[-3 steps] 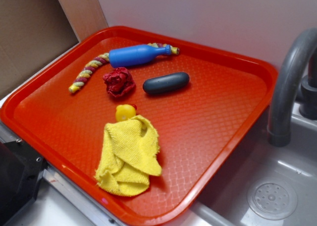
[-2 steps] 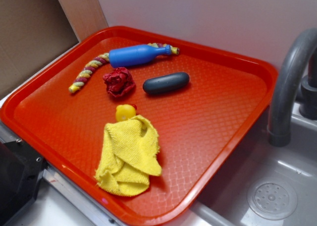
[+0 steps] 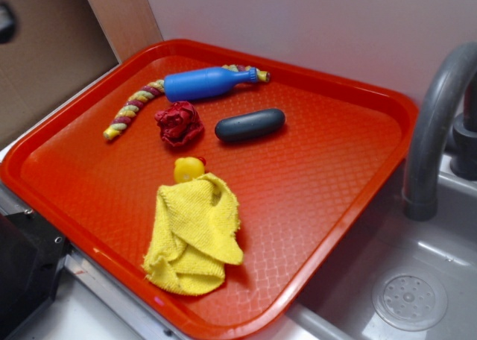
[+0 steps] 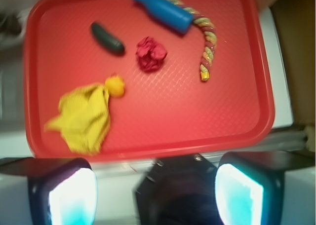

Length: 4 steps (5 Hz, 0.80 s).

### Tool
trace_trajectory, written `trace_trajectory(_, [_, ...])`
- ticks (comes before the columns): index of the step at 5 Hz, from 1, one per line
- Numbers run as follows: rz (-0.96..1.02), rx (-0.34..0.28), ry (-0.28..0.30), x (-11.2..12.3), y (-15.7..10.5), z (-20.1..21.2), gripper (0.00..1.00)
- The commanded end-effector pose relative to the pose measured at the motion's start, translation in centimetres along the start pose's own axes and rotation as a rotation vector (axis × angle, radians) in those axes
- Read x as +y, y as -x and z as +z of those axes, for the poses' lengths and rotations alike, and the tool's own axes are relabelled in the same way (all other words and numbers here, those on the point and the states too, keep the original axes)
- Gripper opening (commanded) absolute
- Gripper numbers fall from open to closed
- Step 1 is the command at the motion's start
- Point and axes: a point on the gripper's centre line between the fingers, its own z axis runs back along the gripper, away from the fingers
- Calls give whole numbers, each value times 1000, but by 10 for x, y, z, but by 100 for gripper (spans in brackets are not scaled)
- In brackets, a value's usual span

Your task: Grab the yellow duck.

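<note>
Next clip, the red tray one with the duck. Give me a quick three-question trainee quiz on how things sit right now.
1. True or false: the yellow duck lies apart from the yellow rag, with bare red tray between them.
2. Which item lies across the braided rope? A) dark oblong object B) blue bottle C) red crumpled cloth
3. In the wrist view, are the fingers of the gripper spread or closed, and is anything between them?

Key:
1. False: the duck touches the rag's upper edge.
2. B.
3. Spread, holding nothing; the tray's items lie well beyond them.
</note>
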Motion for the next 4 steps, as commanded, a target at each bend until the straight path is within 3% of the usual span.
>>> trace_trajectory(1, [345,70,-25,-37,-44,-44,100])
trace_trajectory(2, [455,95,-38,-58,-67,-87,100])
trace_trajectory(3, [493,63,-79,-67,-74,-119,100])
trace_trajectory(4, [471,109,-110,-66,-75,-147,100])
